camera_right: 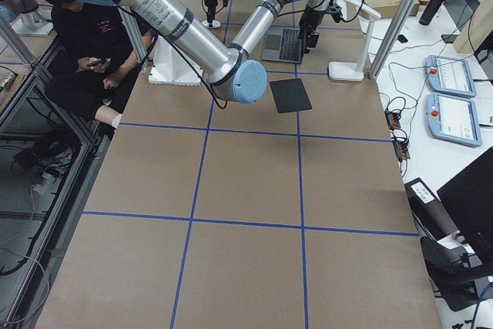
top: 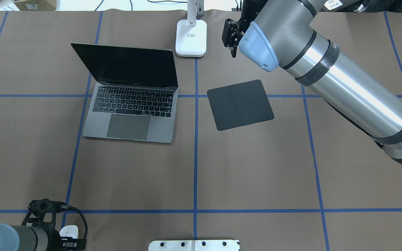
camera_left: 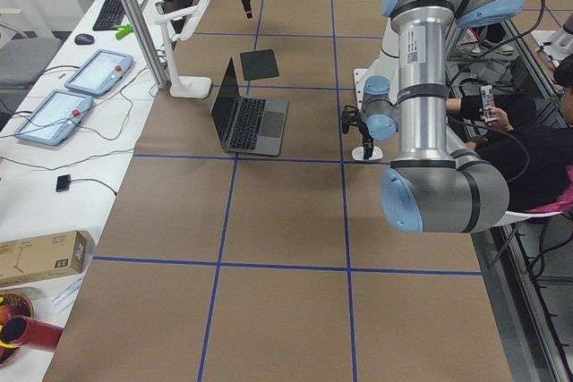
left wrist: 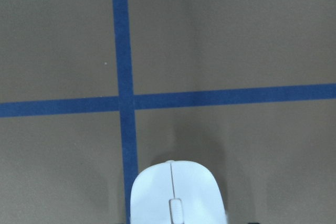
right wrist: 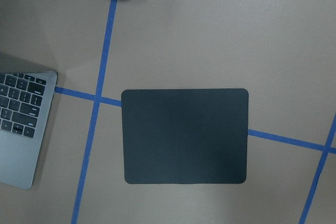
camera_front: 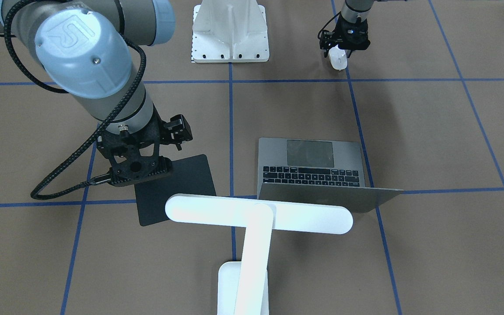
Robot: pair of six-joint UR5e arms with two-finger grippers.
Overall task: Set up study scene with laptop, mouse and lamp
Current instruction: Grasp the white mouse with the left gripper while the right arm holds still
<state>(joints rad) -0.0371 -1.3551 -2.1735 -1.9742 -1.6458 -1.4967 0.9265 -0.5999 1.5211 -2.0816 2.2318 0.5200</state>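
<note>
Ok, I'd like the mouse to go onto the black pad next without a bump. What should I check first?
1. Grip on the mouse: cannot tell. It lies under the left gripper, and any contact with the fingers is hidden.
2. Top of the mouse pad bare: ok.
3. Space above the pad free: not ok. The right gripper hangs over that area.
4. The laptop open, beside the pad and apart from it: ok.
5. The lamp standing on the table's far side: ok.
</note>
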